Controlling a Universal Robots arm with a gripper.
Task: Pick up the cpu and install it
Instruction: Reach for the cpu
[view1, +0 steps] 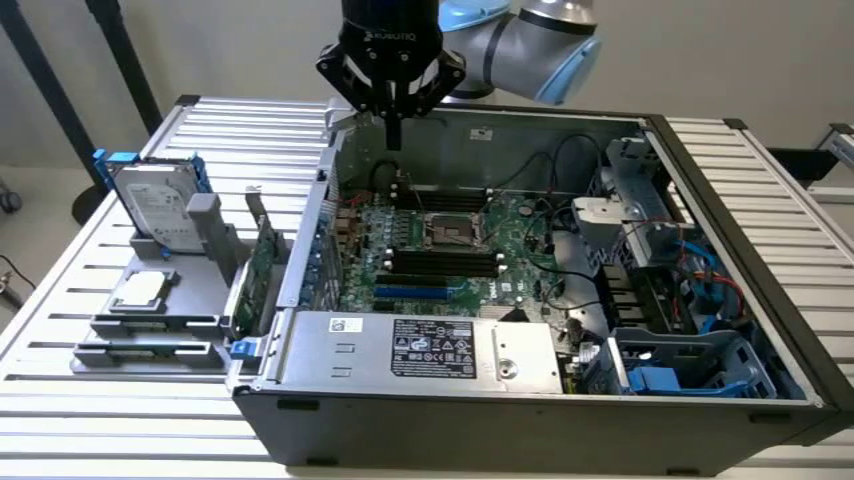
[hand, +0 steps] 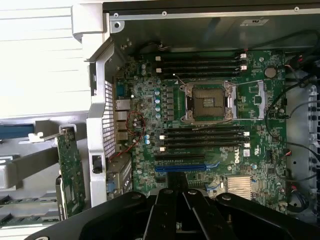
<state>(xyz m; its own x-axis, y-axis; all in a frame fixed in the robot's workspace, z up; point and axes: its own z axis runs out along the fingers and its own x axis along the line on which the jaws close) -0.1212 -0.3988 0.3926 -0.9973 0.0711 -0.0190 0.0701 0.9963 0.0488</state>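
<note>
The cpu (view1: 143, 290), a small silver square chip, lies flat on a grey stand (view1: 158, 325) on the slatted table, at the exterior view's left of the open computer case (view1: 534, 400). My gripper (view1: 394, 135) hangs above the case's back left corner, well away from the cpu, its fingers shut with nothing between them. In the wrist view the black gripper (hand: 181, 192) points down at the green motherboard (hand: 250, 165). The cpu socket (hand: 209, 101) there is open and bare; in the exterior view the socket (view1: 447, 232) sits mid-board.
A silver hard drive with blue brackets (view1: 158, 205) stands on the same stand behind the cpu. A long green circuit card (view1: 267, 265) stands upright between stand and case. Cables and a drive cage (view1: 641, 230) fill the case's right side. A power supply (view1: 427, 350) lies along the front.
</note>
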